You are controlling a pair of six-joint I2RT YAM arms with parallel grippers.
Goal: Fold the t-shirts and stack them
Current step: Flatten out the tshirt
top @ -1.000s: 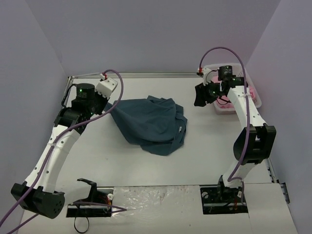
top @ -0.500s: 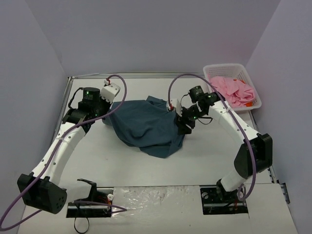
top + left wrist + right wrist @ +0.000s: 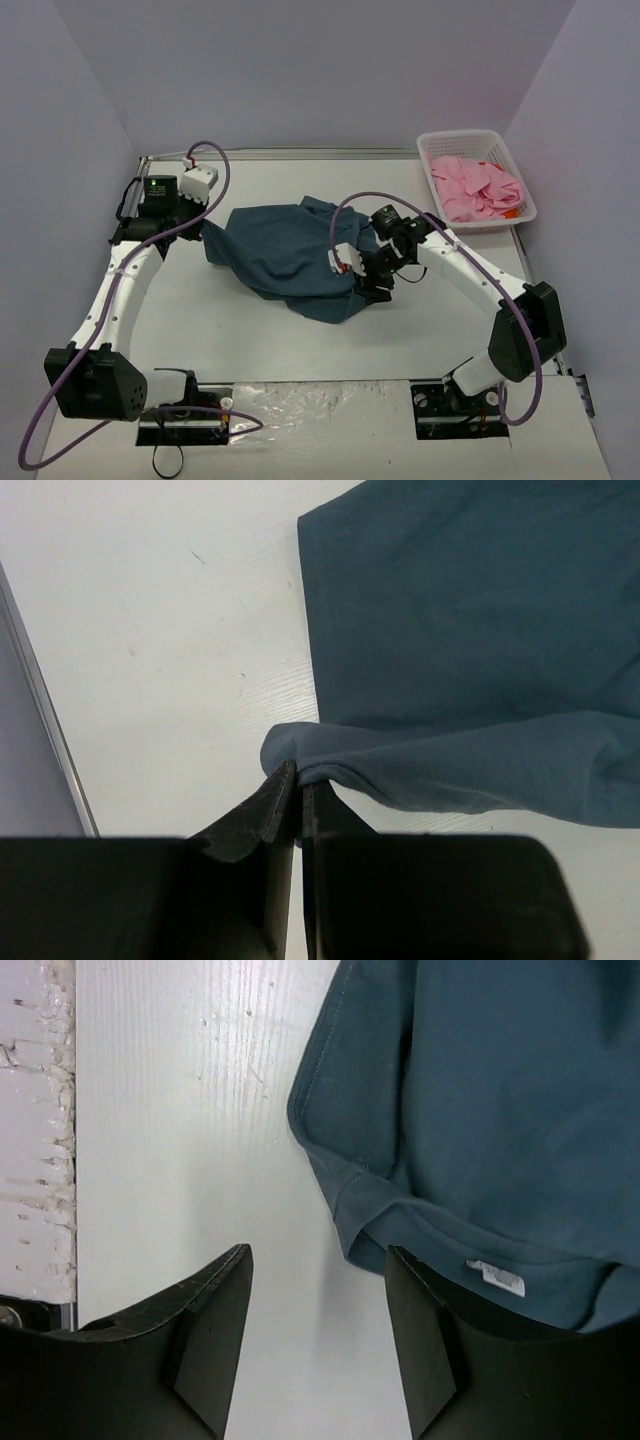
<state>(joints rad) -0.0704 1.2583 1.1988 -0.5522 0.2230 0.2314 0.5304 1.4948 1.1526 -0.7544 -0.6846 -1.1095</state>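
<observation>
The dark teal-blue t-shirt (image 3: 295,258) lies crumpled in the middle of the table. My left gripper (image 3: 202,236) is shut on its left edge; in the left wrist view the cloth (image 3: 470,660) runs from my pinched tips (image 3: 297,780) off to the right. My right gripper (image 3: 372,285) is open and empty at the shirt's right edge. In the right wrist view a hem corner with a white tag (image 3: 495,1278) lies by my right finger (image 3: 425,1340). The pink t-shirt (image 3: 478,187) lies in the basket at the back right.
The white lattice basket (image 3: 432,143) stands at the back right corner. A metal rail (image 3: 280,153) runs along the table's far edge. The arm bases and a taped strip (image 3: 330,400) sit at the near edge.
My right arm has swung from the basket down to the shirt's right edge. My left gripper has come down a little, still shut on the shirt's left edge.
</observation>
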